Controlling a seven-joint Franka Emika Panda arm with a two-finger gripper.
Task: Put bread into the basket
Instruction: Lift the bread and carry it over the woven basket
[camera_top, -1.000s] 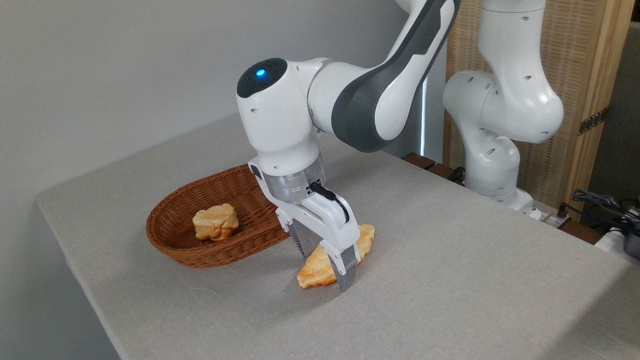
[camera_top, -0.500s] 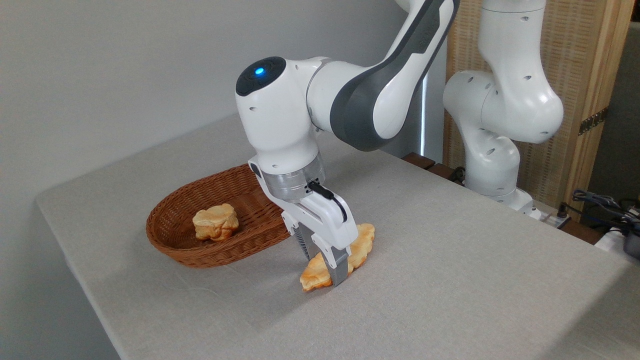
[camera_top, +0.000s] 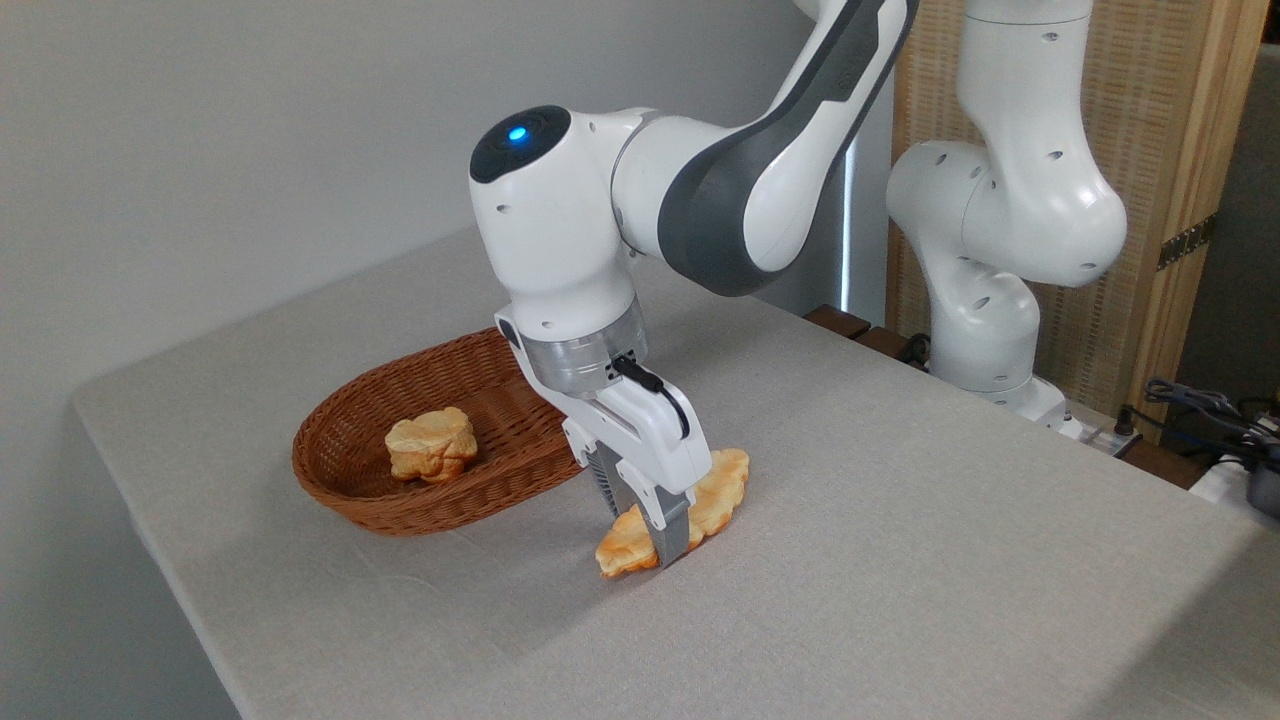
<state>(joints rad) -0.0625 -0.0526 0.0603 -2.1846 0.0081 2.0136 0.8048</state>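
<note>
Camera view, fixed and looking down across the table (camera_top: 900, 560), which is covered in a pale grey cloth. The gripper (camera_top: 645, 525) is seen lowered to the cloth, its two fingers pressed against opposite sides of the bread (camera_top: 715, 490) — the loaf is clamped between them near its middle. The bread is a long golden-brown piece with a bumpy top; its near pointed end is seen jutting out to the lower left of the fingers, and its far end extends up and to the right behind the white gripper body. Whether the loaf is touching the cloth or raised just clear of it cannot be told.

The basket (camera_top: 340, 475) is placed on the table just to the left of the gripper — reddish-brown wicker, oval and shallow. A smaller, lumpy bread roll (camera_top: 432, 443) is lying inside it, toward its left half. The held bread is outside the basket, near its right rim but apart from it.

The arm's base (camera_top: 990, 300) is mounted at the table's far right edge.
</note>
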